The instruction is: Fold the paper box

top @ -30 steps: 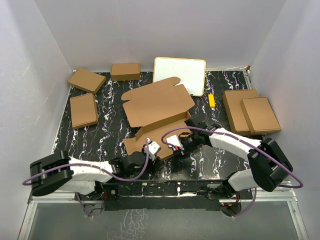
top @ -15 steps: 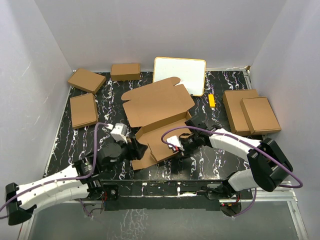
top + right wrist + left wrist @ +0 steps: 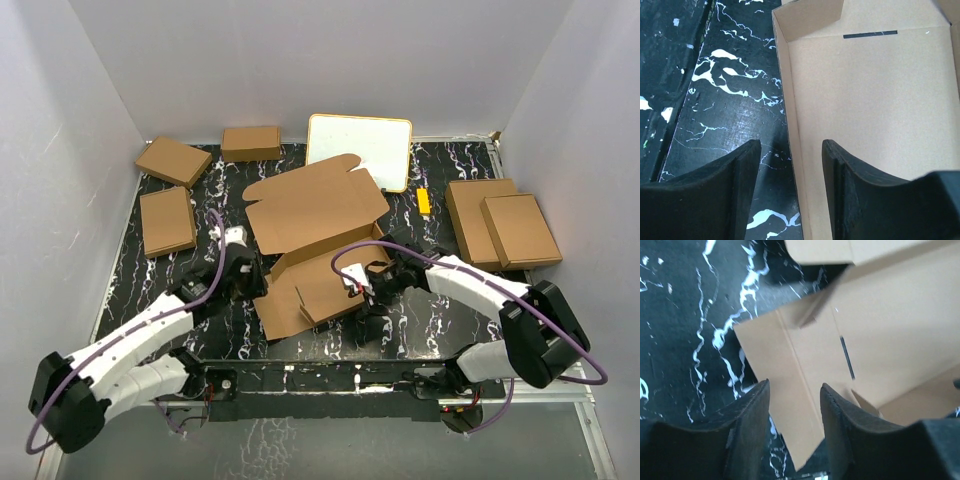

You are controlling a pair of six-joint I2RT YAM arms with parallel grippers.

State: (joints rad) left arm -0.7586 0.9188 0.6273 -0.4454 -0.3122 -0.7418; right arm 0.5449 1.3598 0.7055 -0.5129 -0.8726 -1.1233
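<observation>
**Left arm:** stretched low from the near-left corner. The left claw sits at the box's left edge with its fingers apart. A flat flap shows between them; whether they touch it cannot be told.

**Right arm:** elbow out to the right, forearm angled in. The right claw is at the box's near-right side with its fingers apart, one on each side of an upright wall, gripping nothing.

**Box**: plain brown cardboard, matte and creased, lying mid-counter. The wide lid panel lies flat on the far side. The near part is a shallow tray with raised walls and a dark slit.

**Counter**: black with white marbling.

**Around:**
- three folded boxes at the left and far left
- a white board behind the lid
- a yellow piece beside the lid
- two stacked boxes at the right
</observation>
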